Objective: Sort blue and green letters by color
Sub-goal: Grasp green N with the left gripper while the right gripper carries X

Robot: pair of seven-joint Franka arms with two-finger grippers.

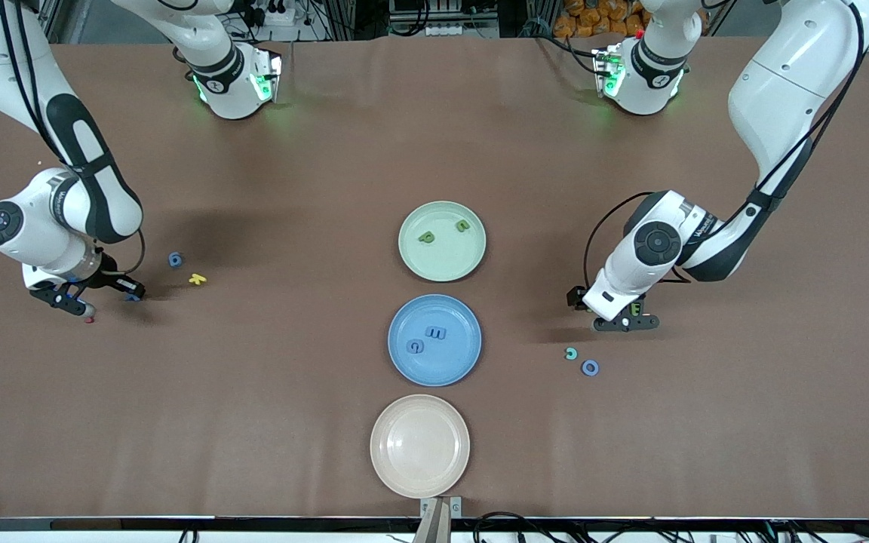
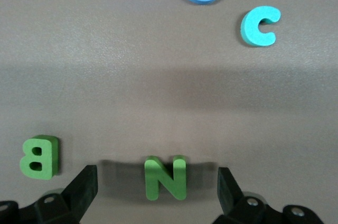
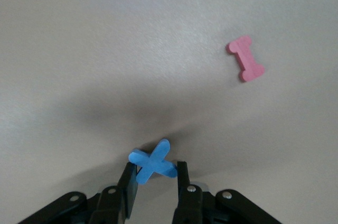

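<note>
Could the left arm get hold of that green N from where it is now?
Probably yes. The left gripper is open with a finger on each side of the green N, and nothing lies between them; the green B sits clear beside it.

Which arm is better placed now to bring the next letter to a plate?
The right arm, probably. Its tool has closed on the small blue foam letter X, while the left tool stands open around the small green foam letter N, not gripping it yet.

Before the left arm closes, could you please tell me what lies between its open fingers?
In the left wrist view, the flat green letter N lies between the left gripper's open fingers.
</note>
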